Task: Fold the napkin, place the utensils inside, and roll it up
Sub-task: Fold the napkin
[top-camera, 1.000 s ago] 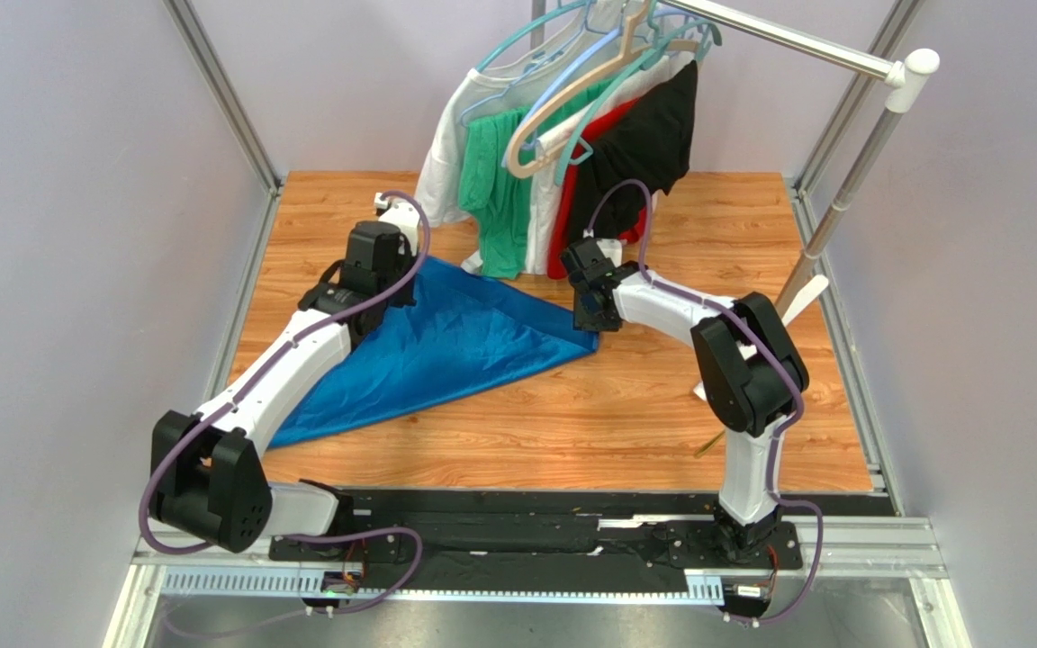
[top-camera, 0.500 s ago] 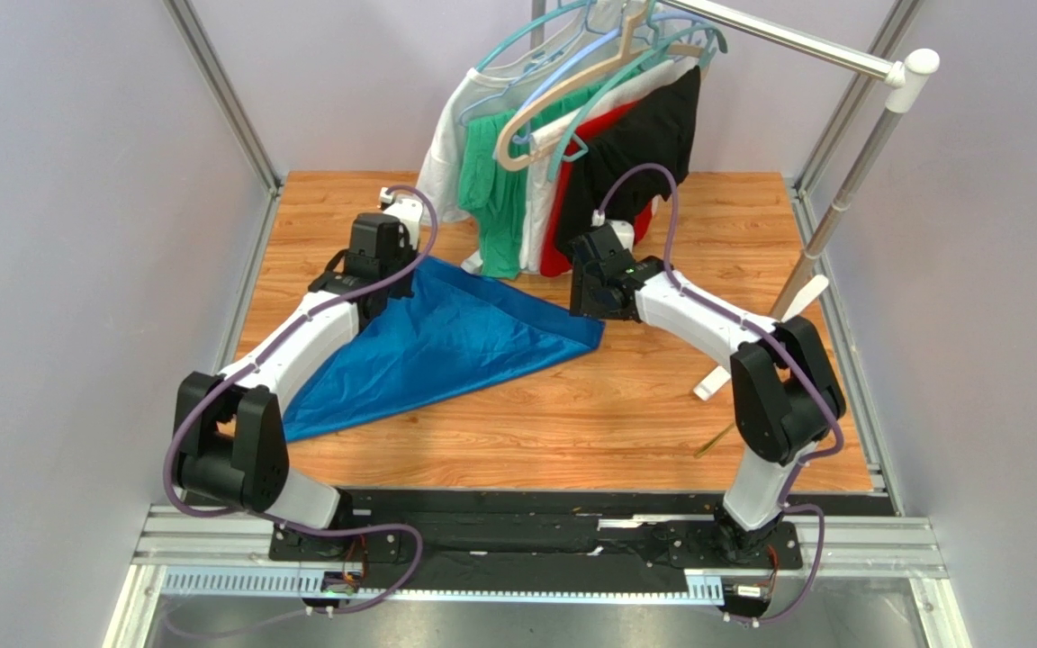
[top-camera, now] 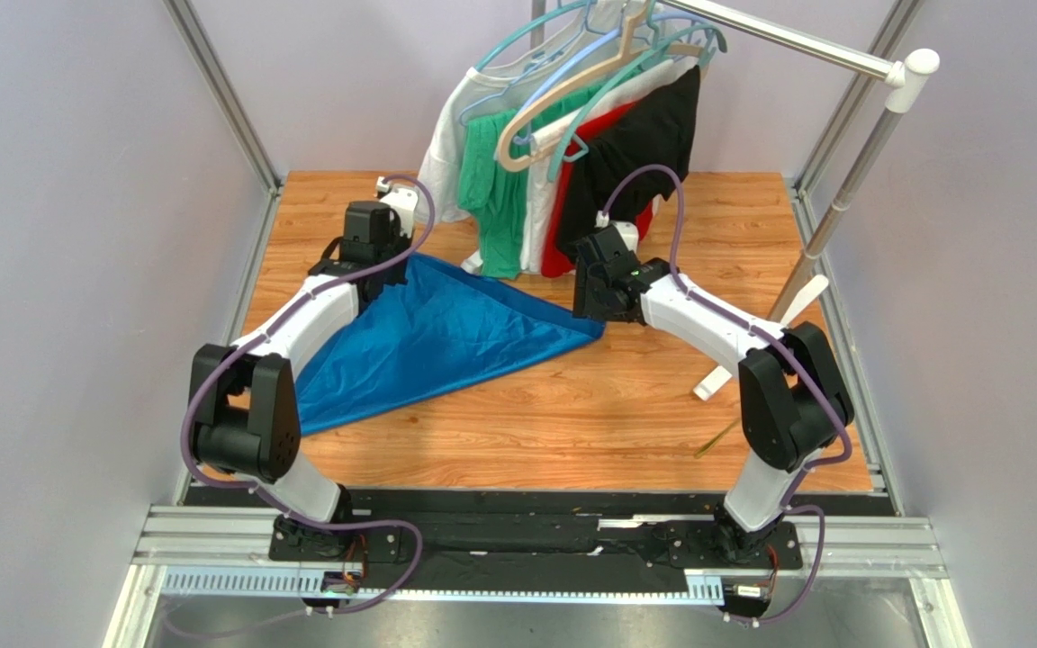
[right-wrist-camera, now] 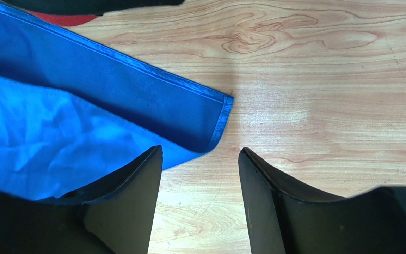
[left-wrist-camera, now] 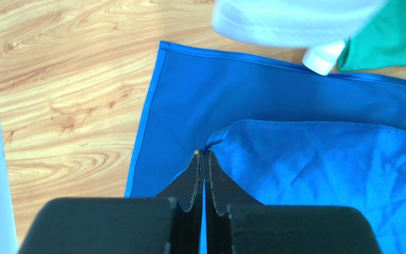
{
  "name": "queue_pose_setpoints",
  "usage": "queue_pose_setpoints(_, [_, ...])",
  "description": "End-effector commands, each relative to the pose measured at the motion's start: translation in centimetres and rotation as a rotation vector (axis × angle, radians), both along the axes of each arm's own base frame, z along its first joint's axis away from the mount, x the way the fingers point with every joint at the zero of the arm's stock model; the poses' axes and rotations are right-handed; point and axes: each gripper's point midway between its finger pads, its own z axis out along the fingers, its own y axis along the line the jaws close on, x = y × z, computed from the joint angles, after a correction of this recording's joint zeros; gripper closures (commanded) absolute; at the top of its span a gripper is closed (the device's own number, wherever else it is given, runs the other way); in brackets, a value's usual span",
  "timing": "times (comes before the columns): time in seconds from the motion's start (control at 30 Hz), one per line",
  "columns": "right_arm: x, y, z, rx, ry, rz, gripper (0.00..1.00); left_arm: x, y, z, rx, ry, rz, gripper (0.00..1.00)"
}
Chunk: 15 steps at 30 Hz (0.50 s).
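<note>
The royal-blue napkin (top-camera: 429, 338) lies folded over on the wooden table, its upper layer doubled over the lower one. My left gripper (top-camera: 378, 257) is at the napkin's far left corner; in the left wrist view it (left-wrist-camera: 204, 154) is shut, pinching a corner of the upper layer of the napkin (left-wrist-camera: 316, 159). My right gripper (top-camera: 592, 300) is open at the napkin's right corner; in the right wrist view it (right-wrist-camera: 200, 153) hangs just off the cloth's corner (right-wrist-camera: 210, 119), holding nothing. No utensils are in view.
A rack of hanging garments (top-camera: 558, 149), white, green, red and black, hangs over the far middle of the table, close to both grippers. The rack's pole and white foot (top-camera: 754, 344) stand at the right. Walls enclose the wooden table (top-camera: 619, 405).
My left gripper has carried the napkin's corner toward the far left, spreading the upper layer. My right gripper rose and now stands open beside the right corner.
</note>
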Motion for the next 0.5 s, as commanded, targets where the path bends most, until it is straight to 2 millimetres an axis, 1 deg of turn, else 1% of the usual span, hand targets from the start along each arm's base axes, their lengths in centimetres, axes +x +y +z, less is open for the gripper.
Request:
queue_pose_setpoints(0.0, [0.1,-0.5,2.3,0.014,-0.056,-0.012,0.41,2.6,0.7,2.6,-0.015,-0.098,-0.024,1.0])
queue_pose_setpoints(0.07, [0.1,-0.5,2.4,0.014,-0.06,-0.014,0.41,2.9,0.4,2.6,-0.057,-0.113,-0.041,1.0])
queue_pose_setpoints(0.1, [0.1,-0.6,2.4,0.014,-0.058,-0.015,0.41,2.9,1.3,2.4,-0.064,-0.113,-0.022,1.0])
queue_pose_setpoints(0.17, [0.1,-0.6,2.4,0.015,-0.057,-0.017,0.41,3.1,1.1,2.6,-0.105,-0.134,-0.039,1.0])
queue_pose_setpoints(0.2, [0.1,-0.6,2.4,0.013,-0.056,-0.018,0.41,3.0,1.4,2.1,-0.114,-0.124,-0.042,1.0])
queue_pose_setpoints(0.27, [0.1,-0.5,2.3,0.016,-0.056,-0.015,0.41,3.1,0.9,1.8,-0.129,-0.114,-0.072,1.0])
queue_pose_setpoints(0.33, [0.1,-0.4,2.1,0.017,-0.052,-0.011,0.41,3.5,0.6,1.3,-0.133,-0.102,-0.086,1.0])
queue_pose_setpoints(0.37, [0.1,-0.5,2.1,0.015,-0.049,-0.012,0.41,4.1,0.6,1.7,-0.134,-0.129,-0.088,1.0])
queue_pose_setpoints(0.4, [0.1,-0.3,2.1,0.019,-0.049,-0.008,0.41,4.3,0.5,1.2,-0.135,-0.119,-0.091,1.0])
queue_pose_setpoints(0.47, [0.1,-0.2,2.0,0.021,-0.044,-0.007,0.41,4.8,0.5,1.2,-0.131,-0.116,-0.094,1.0])
